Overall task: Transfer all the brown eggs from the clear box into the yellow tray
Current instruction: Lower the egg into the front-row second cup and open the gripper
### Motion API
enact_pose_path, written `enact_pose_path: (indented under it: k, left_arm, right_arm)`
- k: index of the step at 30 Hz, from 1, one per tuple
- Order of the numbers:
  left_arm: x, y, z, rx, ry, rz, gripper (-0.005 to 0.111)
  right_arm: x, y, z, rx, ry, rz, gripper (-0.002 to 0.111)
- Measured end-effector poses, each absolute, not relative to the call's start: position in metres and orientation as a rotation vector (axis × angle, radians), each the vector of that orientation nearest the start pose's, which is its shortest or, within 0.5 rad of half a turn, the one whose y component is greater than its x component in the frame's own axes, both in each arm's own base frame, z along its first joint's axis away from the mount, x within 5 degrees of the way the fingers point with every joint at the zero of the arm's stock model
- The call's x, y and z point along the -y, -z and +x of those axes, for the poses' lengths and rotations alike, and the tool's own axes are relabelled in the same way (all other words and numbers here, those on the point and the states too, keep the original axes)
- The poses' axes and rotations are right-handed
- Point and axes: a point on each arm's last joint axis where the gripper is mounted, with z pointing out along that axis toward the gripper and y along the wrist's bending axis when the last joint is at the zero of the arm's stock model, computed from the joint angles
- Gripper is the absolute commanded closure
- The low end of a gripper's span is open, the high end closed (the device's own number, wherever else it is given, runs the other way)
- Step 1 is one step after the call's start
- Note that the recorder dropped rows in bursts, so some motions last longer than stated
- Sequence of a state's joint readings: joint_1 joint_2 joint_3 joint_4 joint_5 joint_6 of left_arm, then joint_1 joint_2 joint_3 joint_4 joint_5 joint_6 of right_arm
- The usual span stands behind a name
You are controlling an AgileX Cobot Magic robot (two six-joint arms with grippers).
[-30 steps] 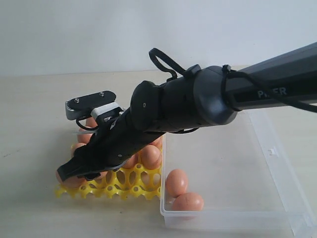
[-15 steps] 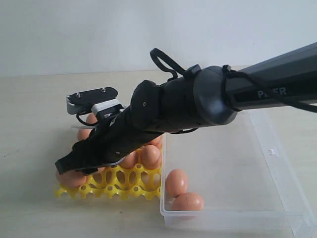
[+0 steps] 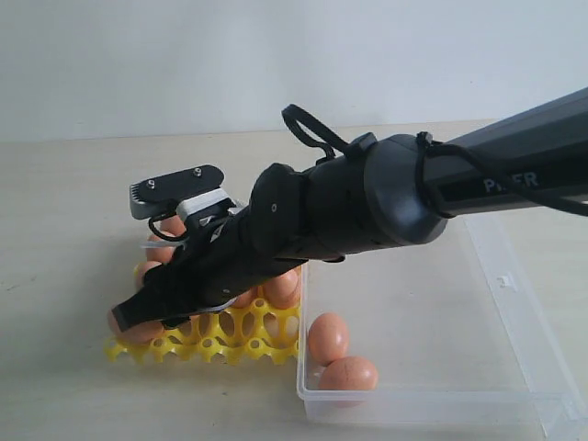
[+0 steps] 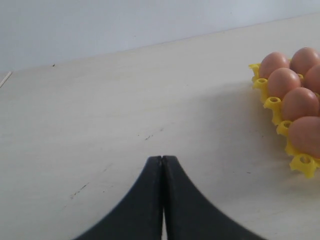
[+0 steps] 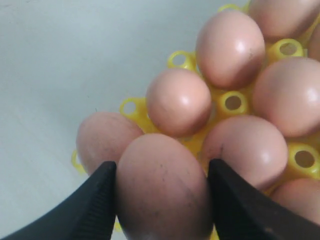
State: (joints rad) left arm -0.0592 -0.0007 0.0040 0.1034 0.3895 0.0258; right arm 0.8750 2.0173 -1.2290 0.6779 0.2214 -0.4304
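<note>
Shifted slightly toward the box, the right gripper holds an egg at the tray's near corner; the left gripper is closed on nothing.

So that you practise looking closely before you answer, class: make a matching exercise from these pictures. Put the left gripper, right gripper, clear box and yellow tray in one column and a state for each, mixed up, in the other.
Column one
1. left gripper
2. right gripper
3. clear box
4. yellow tray

Column two
A. gripping one brown egg
B. shut, over bare table
C. two loose eggs lying in one corner
D. seated eggs in several cups

Pairs: 1-B, 2-A, 3-C, 4-D
</note>
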Motion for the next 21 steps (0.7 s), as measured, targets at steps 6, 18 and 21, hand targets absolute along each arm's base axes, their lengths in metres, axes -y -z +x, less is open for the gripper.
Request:
enact_pose_path:
  k: [6, 18, 21]
  left_arm:
    - [0.000, -0.177, 0.052, -1.870, -0.080, 0.142, 0.107]
    - [0.000, -0.177, 0.052, -1.870, -0.080, 0.142, 0.107]
    - [0.000, -0.177, 0.052, -1.870, -0.080, 0.142, 0.107]
  right_arm:
    - [-0.329, -0.144, 0.260, -2.391, -0.621, -0.860, 0.108]
    - [-0.328, -0.147, 0.258, -2.397, -0.632, -0.867, 0.060]
    - [-0.328, -0.155, 0.258, -2.379, -0.642, -0.862, 0.050]
